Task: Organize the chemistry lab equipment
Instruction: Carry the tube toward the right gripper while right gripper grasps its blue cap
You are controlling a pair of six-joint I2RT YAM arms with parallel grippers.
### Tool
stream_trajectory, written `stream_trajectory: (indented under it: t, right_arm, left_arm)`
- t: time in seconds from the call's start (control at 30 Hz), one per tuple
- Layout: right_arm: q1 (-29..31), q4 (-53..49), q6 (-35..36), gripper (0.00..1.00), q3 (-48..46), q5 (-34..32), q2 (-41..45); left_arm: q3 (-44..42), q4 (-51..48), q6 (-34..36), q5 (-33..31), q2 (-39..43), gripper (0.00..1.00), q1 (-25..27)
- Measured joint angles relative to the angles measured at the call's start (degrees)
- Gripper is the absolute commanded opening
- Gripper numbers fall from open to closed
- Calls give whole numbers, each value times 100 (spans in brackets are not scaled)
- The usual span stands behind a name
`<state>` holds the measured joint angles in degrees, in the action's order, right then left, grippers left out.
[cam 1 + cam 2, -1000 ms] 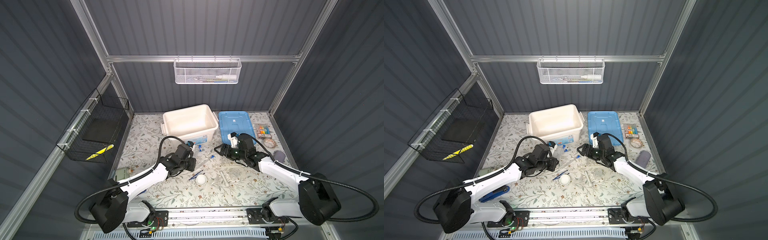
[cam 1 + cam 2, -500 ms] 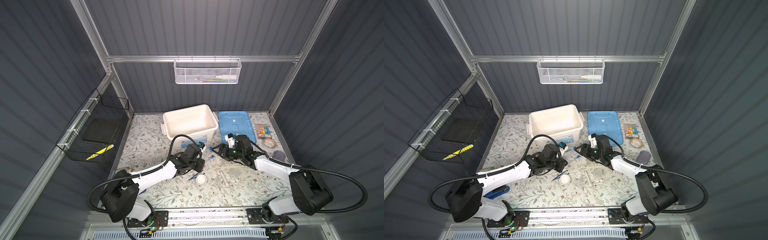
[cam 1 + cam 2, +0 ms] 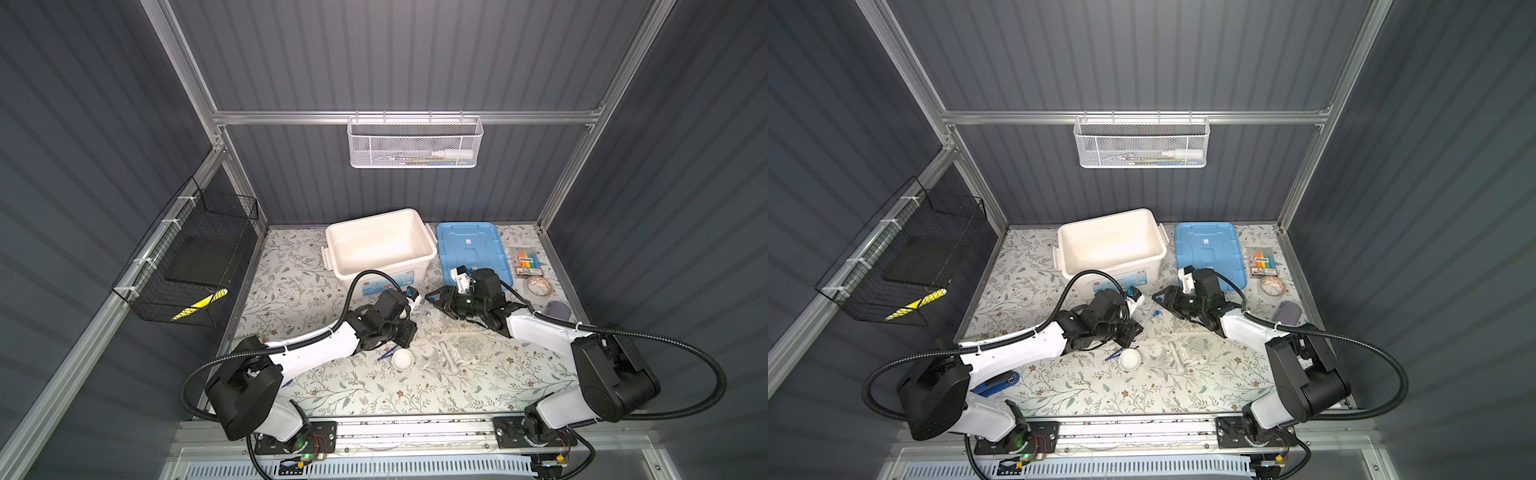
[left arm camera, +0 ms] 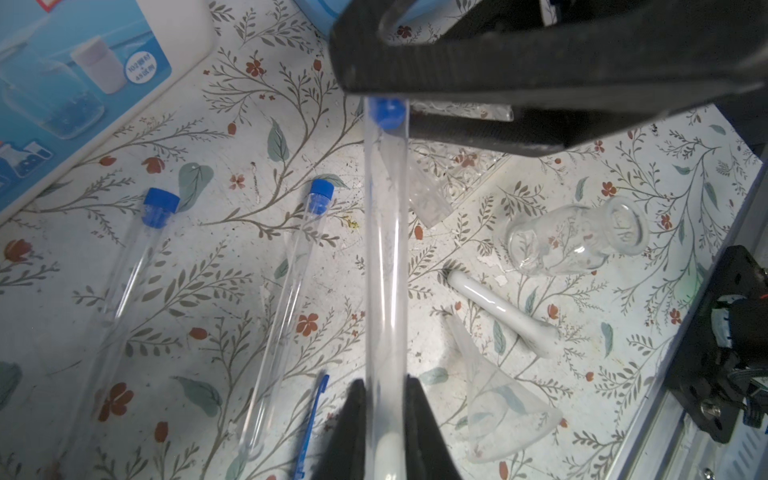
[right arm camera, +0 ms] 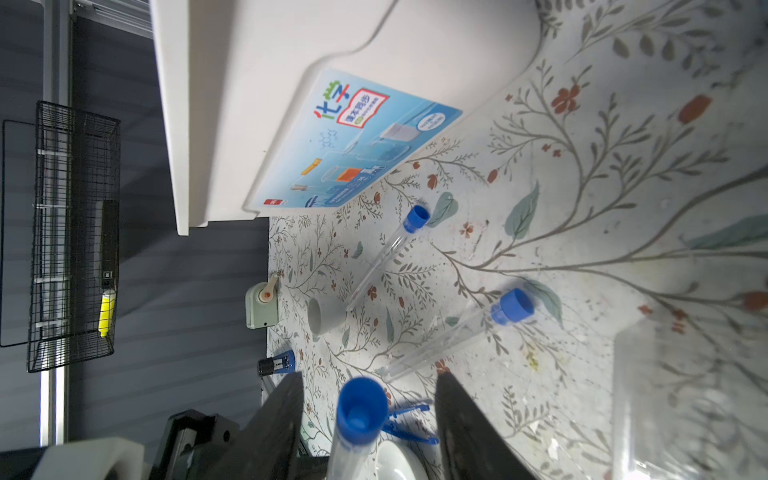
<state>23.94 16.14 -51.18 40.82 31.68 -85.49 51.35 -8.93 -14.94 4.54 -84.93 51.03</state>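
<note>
Mid-counter handover: your left tool [image 4: 386,386] is clamped on the bare end of a clear blue-capped test tube [image 4: 384,249]. It holds the tube off the floral counter [image 3: 299,282], just on the near side of the white bin [image 3: 380,245]. Your right tool [image 5: 368,378] stands with jaws apart around the tube's blue cap, a gap showing on either side, gripping nothing. A second tube [image 4: 137,266] and a third tube [image 4: 291,282] lie flat beneath it, caps toward the bin. Nearer on the counter, left to right, lie the dark blue tweezers [image 4: 311,419], a white dish [image 3: 403,359], a clear funnel [image 4: 503,411], the white pestle [image 4: 498,309] and a small glass bottle [image 4: 577,241] on its side. The blue lid [image 3: 473,249] lies flat just right of the bin.
</note>
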Motion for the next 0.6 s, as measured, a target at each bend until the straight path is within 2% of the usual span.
stream_trajectory:
  t: [0.3, 0.6]
  right_arm:
    - [-46, 249, -107, 38, -57, -11, 0]
    - [-66, 374, -131, 31, -118, 42, 0]
  left_arm:
    - [35, 31, 37, 24, -98, 12, 33]
    - [35, 162, 31, 26, -105, 12, 33]
